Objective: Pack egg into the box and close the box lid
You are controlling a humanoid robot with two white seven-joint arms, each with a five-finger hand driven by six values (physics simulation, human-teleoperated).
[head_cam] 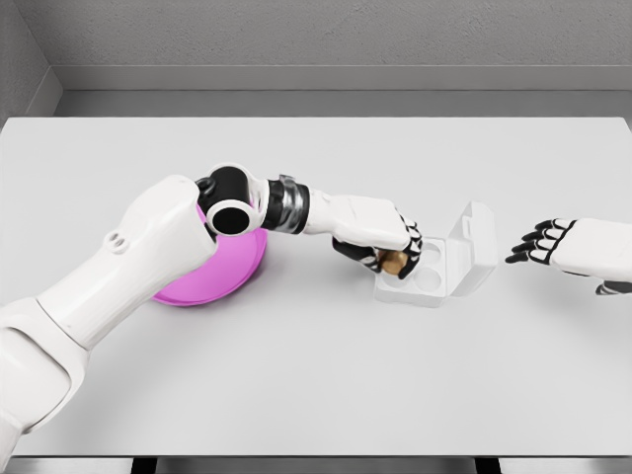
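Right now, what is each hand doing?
Left hand: fingers closed on the egg, over the box.
Right hand: open, holding nothing.

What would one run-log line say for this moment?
left hand: shut on egg, at box | lid: open | right hand: open, beside box

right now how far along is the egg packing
Done: the egg is off the pink plate. In hand: the left hand holds it over the open box. Left: release it, close the lid. The right hand waits open nearby.
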